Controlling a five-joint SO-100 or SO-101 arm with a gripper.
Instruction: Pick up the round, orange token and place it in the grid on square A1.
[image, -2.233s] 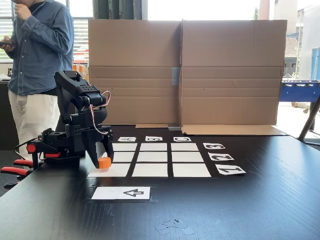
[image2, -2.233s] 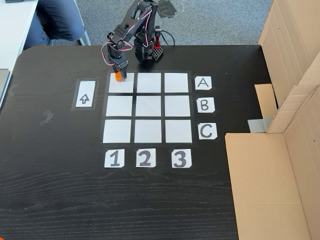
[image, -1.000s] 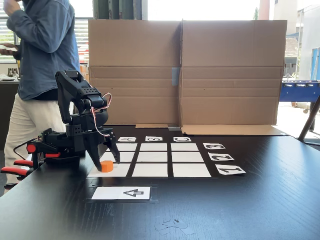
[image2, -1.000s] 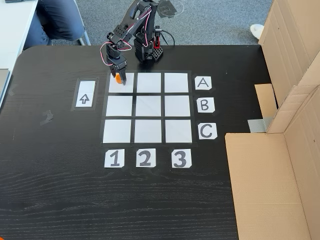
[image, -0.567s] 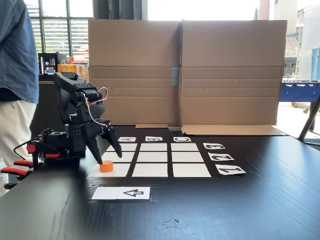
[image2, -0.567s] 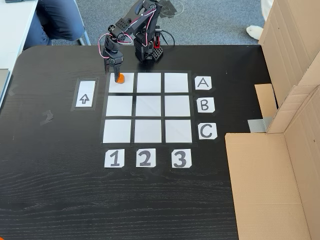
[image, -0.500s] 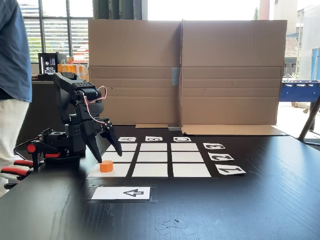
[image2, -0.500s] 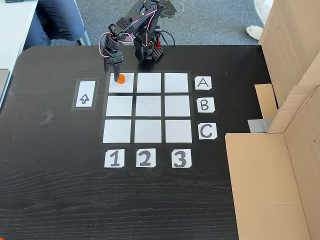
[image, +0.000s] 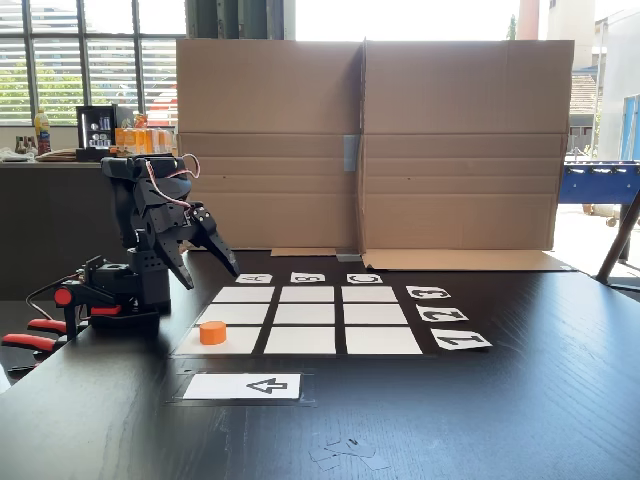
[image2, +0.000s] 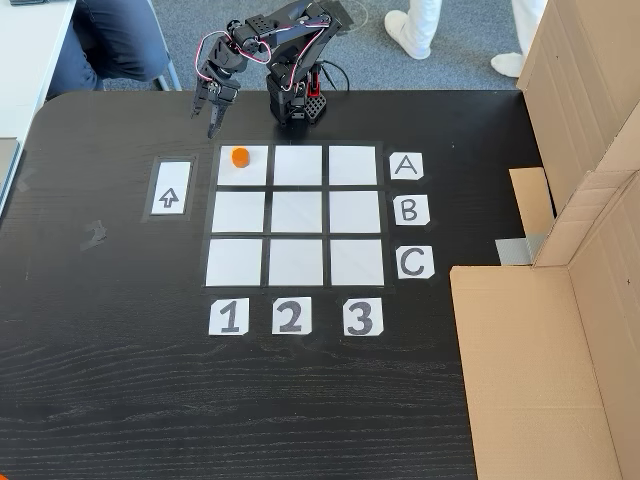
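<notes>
Jaws spread wide and empty on the gripper (image: 208, 268) (image2: 207, 113), raised clear of the table (image2: 120, 380); token (image: 211, 332) (image2: 240, 156) lying flat on square A1 (image2: 250, 170), corner cell of the grid (image2: 296, 215), beside the arrow card (image2: 170, 188).

Daylight floods in from the windows behind the tall brown cardboard screen (image: 370, 145) in a fixed view, washing the sky above it to plain white; the screen's near face stays evenly lit and readable; the black wood-grain table (image: 480, 420) takes a pale sheen along its right edge and front; the black robot arm (image: 150, 245) reads as a dark shape below the bright panes, its detail partly lost. The fixed view from above is softer and even; grain shows clearly on the table (image2: 150, 400); shadows are faint and short; both pictures are sharp, with no evident blur or bending at the edges.
</notes>
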